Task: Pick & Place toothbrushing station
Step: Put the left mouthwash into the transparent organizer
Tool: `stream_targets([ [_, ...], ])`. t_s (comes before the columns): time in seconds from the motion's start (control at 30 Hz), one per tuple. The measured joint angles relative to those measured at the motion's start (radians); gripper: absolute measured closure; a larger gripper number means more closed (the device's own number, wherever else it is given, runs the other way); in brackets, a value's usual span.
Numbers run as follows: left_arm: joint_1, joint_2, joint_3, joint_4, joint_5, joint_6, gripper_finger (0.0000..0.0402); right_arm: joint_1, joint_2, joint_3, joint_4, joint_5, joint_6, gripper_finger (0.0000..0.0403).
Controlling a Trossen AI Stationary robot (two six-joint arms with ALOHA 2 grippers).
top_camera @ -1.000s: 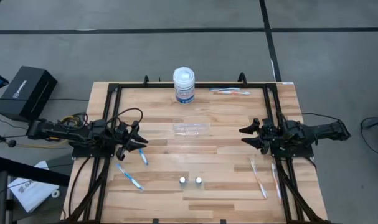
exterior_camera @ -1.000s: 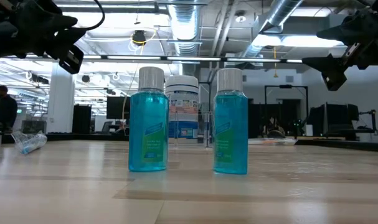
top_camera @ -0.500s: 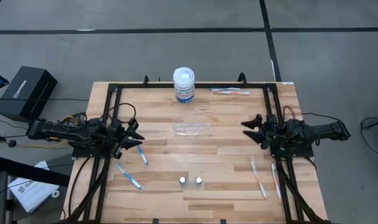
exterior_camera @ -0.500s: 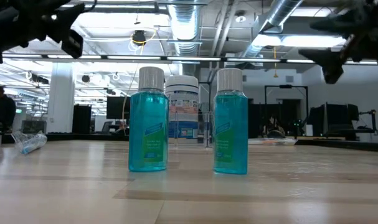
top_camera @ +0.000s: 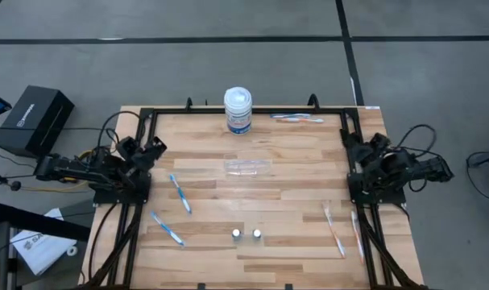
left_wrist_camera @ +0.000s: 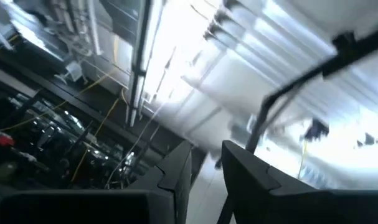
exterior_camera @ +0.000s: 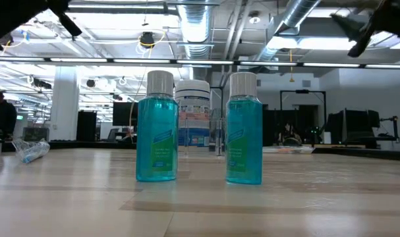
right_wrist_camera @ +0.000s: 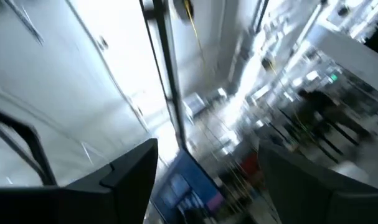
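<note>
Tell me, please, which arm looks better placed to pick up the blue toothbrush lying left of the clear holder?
Left, probably: the left gripper sits just beside that toothbrush; the right gripper waits across the table.

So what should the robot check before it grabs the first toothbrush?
1. Clear holder lies free mid-table: ok.
2. Toothbrushes reachable: two near the left arm, two near the right, two at the far edge: ok.
3. Two small bottles stand upright at the near edge: ok.
4. Left gripper empty, fingers nearly together, pointing up at the ceiling: not ok.
5. Right gripper empty, fingers wide apart, also pointing up: not ok.
6. White jar is clear of the holder: ok.
</note>
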Motion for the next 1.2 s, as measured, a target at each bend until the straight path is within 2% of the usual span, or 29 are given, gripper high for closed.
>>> stream_targets([
  [0.1, 0.000, 0.000, 0.000, 0.010, -0.016, -0.017, 0.0317, 0.000, 0.000, 0.000, 0.115, 0.017, 0.002, 0.0138],
  [0.27, 0.000, 0.000, 0.012, 0.023, -0.011, -0.020, 0.0317, -0.001, 0.000, 0.000, 0.170, 0.068, -0.049, 0.0138],
  [0.43, 0.000, 0.024, 0.086, 0.026, 0.066, -0.012, 0.0317, 0.000, 0.000, 0.000, 0.167, 0.076, 0.013, 0.0138],
  [0.53, 0.000, 0.095, 0.157, -0.004, 0.111, -0.013, 0.0317, 0.000, 0.001, 0.000, 0.165, 0.077, 0.014, 0.0138],
  [0.8, 0.004, 0.433, 0.441, -0.428, 0.194, -0.049, 0.0317, 0.000, 0.066, 0.022, 0.198, 0.073, 0.101, 0.0138],
  [1.0, 0.047, 0.667, 0.668, -0.692, 0.371, -0.031, 0.0317, 0.000, 0.184, 0.095, 0.201, 0.066, 0.052, 0.0138],
  [1.2, 0.105, 0.818, 0.818, -0.896, 0.526, 0.097, 0.0317, 0.000, 0.365, 0.209, 0.198, 0.021, 0.051, 0.0138],
])
